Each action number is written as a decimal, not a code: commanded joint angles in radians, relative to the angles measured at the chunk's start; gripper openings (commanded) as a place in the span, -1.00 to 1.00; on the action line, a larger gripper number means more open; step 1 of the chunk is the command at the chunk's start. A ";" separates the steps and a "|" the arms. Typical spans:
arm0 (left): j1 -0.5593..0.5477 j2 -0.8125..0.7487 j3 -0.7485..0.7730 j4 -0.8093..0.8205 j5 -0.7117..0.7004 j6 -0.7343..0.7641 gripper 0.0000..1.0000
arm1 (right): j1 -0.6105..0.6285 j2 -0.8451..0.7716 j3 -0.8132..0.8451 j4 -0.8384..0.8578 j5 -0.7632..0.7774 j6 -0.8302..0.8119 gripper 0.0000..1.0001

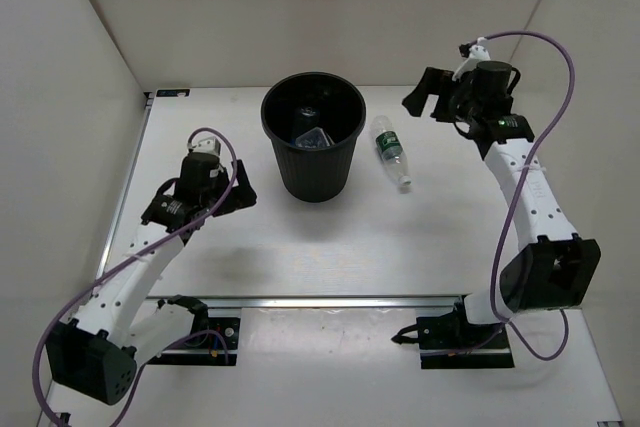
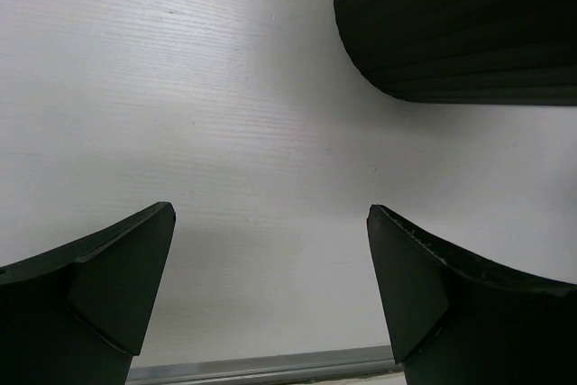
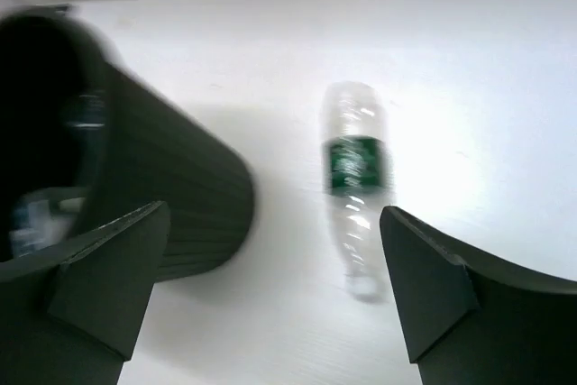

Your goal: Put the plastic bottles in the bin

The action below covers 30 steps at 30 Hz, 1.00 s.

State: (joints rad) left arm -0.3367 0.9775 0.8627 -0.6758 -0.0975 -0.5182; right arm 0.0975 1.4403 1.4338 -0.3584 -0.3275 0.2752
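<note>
Holding your right gripper [image 1: 430,99] spread wide, you frame the green-labelled bottle [image 1: 392,152] lying just ahead between its fingers, the bin [image 1: 315,179] to its left, lined up for grasping; your left gripper [image 1: 200,202] idles, equally spread.

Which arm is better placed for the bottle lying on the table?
Right: the bottle lies right of the bin, framed by the open right gripper; the left gripper sits beyond the bin.

A white table [image 1: 300,247] fills the view, with plain white walls [image 1: 60,97] rising at its left, far and right sides. A silver metal rail [image 1: 330,300] crosses the table along its near edge.
</note>
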 commanded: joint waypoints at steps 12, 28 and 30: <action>0.154 0.469 0.559 -0.065 -0.061 0.050 0.98 | 0.021 0.416 0.043 -0.036 0.174 -0.244 0.98; 0.240 0.438 0.501 -0.056 -0.088 0.040 0.97 | 0.062 0.601 0.106 0.021 0.163 -0.234 0.47; 0.242 0.426 0.490 -0.067 -0.079 0.044 0.97 | 0.068 0.617 0.119 0.022 0.150 -0.225 0.46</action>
State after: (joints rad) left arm -0.1062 1.4666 1.3705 -0.7303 -0.1665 -0.4858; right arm 0.1612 2.0445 1.5059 -0.3649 -0.1703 0.0376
